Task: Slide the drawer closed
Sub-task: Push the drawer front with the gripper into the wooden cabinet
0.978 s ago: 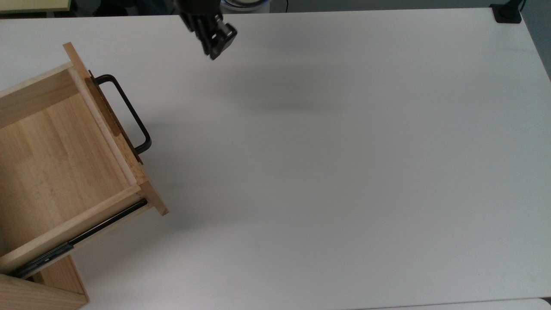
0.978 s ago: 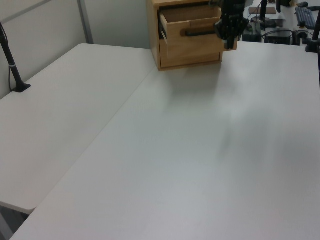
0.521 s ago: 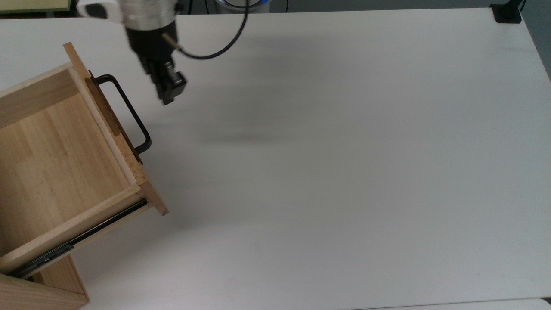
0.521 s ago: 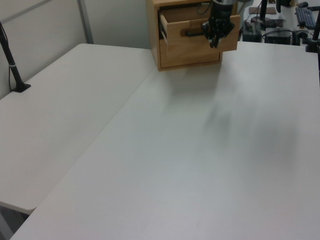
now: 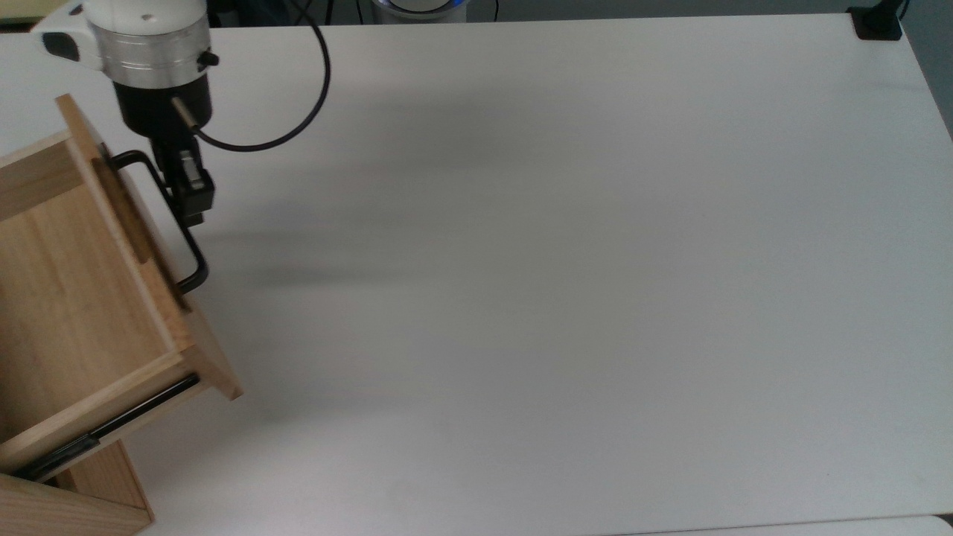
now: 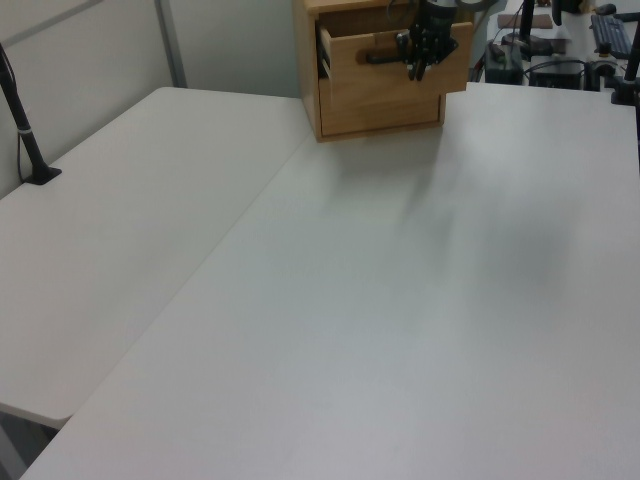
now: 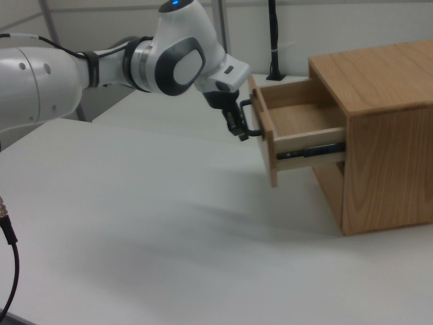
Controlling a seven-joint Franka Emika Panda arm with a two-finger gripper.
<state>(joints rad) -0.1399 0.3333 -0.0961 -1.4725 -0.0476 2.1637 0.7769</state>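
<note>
The light wooden drawer stands partly pulled out of its cabinet at the top view's left edge, its black side rail exposed. My gripper is shut and pressed against the black bar handle on the drawer's front panel, near the handle's upper end, holding nothing. The right view has the gripper touching the handle from the drawer's front. In the left view the gripper hangs in front of the drawer.
The white table stretches wide to the top view's right of the cabinet. A black clamp base sits at its far right corner. A black cable loops from my wrist. A black post stands at the left view's left.
My gripper has swung from the table's back edge down to the handle and reached it. The drawer has slid some way into the cabinet, toward the top view's left.
</note>
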